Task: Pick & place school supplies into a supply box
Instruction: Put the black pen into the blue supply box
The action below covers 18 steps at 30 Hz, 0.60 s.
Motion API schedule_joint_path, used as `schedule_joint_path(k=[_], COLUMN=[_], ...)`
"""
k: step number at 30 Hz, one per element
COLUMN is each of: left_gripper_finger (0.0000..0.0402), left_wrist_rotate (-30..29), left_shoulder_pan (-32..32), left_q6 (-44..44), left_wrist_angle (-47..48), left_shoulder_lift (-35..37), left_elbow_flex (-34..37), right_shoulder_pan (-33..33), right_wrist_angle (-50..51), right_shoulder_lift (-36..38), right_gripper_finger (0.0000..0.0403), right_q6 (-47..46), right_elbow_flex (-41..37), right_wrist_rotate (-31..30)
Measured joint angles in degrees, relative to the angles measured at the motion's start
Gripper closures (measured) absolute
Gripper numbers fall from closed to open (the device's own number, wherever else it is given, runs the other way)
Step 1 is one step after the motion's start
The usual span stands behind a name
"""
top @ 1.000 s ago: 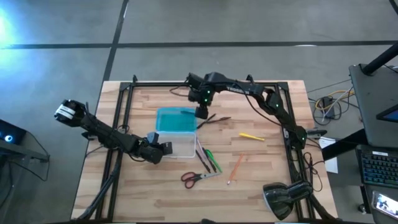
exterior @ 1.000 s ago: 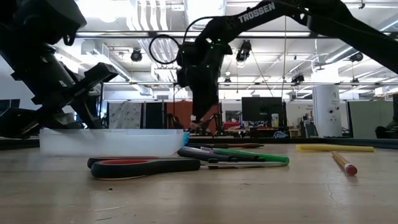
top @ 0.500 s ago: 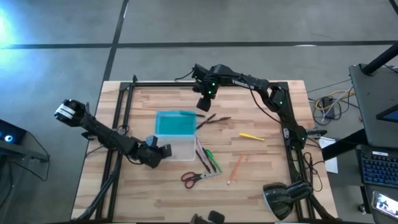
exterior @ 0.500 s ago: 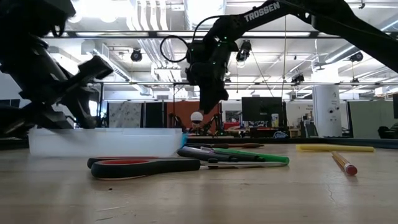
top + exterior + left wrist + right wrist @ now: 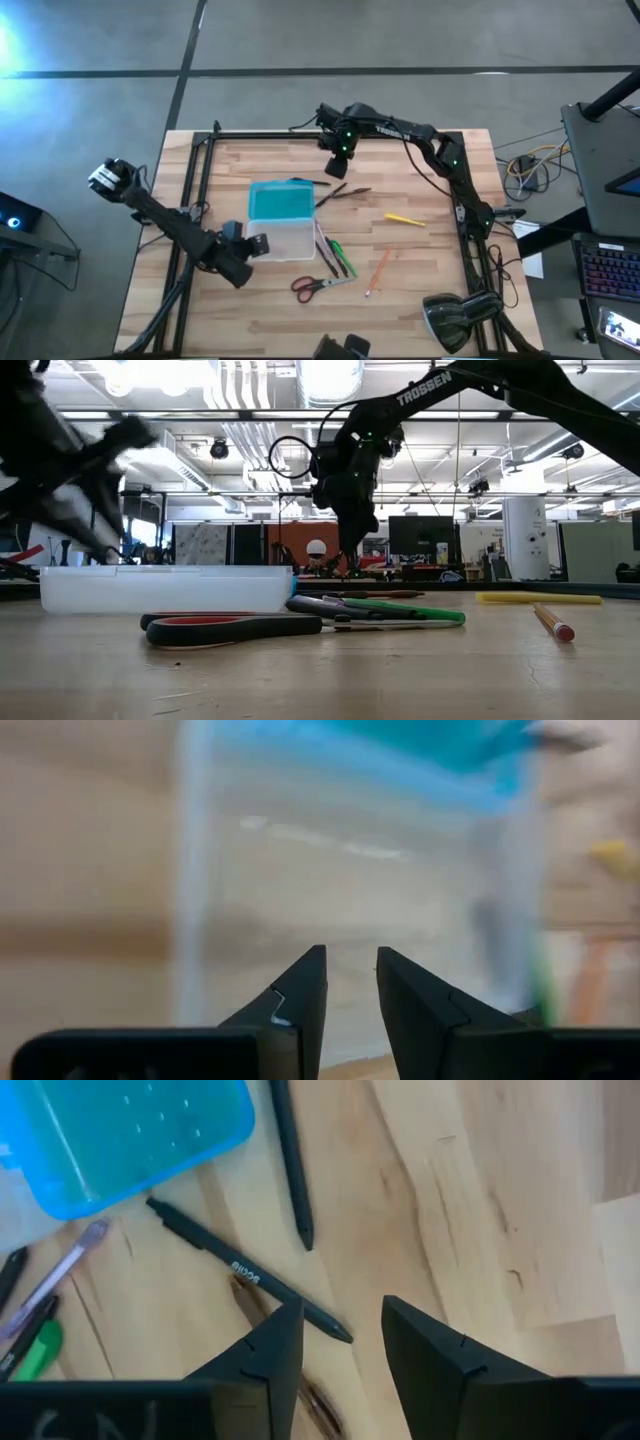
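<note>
Gripper work is between picks: seen from above, the right gripper [image 5: 338, 168] hangs empty over the far side of the counter [image 5: 430, 300], just beyond two dark pens [image 5: 340, 193]. The left gripper [image 5: 236, 268] is rising at the near-left corner of the supply box [image 5: 281, 215], whose turquoise lid lies open on the far side and whose clear tray faces the near edge. Right of the tray lie a green marker [image 5: 340, 255], red-handled scissors [image 5: 318, 286], an orange pencil [image 5: 378, 270] and a short yellow stick [image 5: 405, 219], all outside the box.

From counter height, the right gripper [image 5: 350, 550] hovers well above the wood, while scissors [image 5: 235, 627], marker [image 5: 400, 608] and tray [image 5: 165, 588] line the foreground; nothing can be seen inside the tray.

At the left wrist, the left gripper [image 5: 350, 982] shows fingers set a little apart with nothing between them, the blurred tray [image 5: 360, 860] straight ahead.

At the right wrist, the right gripper [image 5: 340, 1335] stands spread and unloaded directly above one dark pen [image 5: 250, 1272], a second pen [image 5: 290, 1155] and the lid corner [image 5: 120, 1135] beyond. Packing looks barely begun; the right gripper is closing while still well above that pen.
</note>
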State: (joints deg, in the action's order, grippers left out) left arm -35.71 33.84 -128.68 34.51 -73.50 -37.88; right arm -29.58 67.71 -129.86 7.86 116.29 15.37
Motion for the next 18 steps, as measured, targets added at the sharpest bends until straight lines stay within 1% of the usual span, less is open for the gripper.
schedule_joint_path(k=[2,3,6,8,9,11,15,18], left_gripper_finger=[0.0326,0.0326,0.0326,0.0326,0.0326,0.0326,0.0326,0.0326], left_wrist_rotate=[-3.88,-4.85,-5.06,-3.84,-2.55,1.82,13.79,21.49], left_shoulder_pan=[-1.84,-3.35,-8.64,-13.73,-16.44,-22.66,-34.58,-42.46], left_q6=[4.51,8.08,22.2,30.52,34.48,42.76,60.62,69.34], left_wrist_angle=[0.03,0.09,0.3,0.08,0.07,-0.45,-3.09,-3.4], left_shoulder_lift=[1.64,2.37,4.49,6.07,6.8,8.04,9.6,9.64], left_elbow_flex=[-1.09,-1.36,-1.41,-0.82,-0.2,0.81,1.36,1.39], right_shoulder_pan=[0.0,-0.02,-0.07,-0.07,-0.07,-0.07,-0.22,-0.35], right_wrist_angle=[-0.14,-0.22,-0.81,-0.89,-1.09,-1.19,-2.28,-3.97], right_shoulder_lift=[0.11,0.15,0.85,1.63,2.2,3.43,6.13,8.23], right_gripper_finger=[0.0276,0.0277,0.0281,0.0283,0.0285,0.0287,0.0293,0.0296], right_q6=[0.06,0.06,0.09,0.26,0.26,0.2,-0.58,-1.96], right_elbow_flex=[-0.29,-0.31,-0.5,-0.63,-0.92,-1.7,-4.35,-7.75], right_wrist_rotate=[0.11,0.11,0.1,0.11,0.09,0.06,-0.35,-0.42])
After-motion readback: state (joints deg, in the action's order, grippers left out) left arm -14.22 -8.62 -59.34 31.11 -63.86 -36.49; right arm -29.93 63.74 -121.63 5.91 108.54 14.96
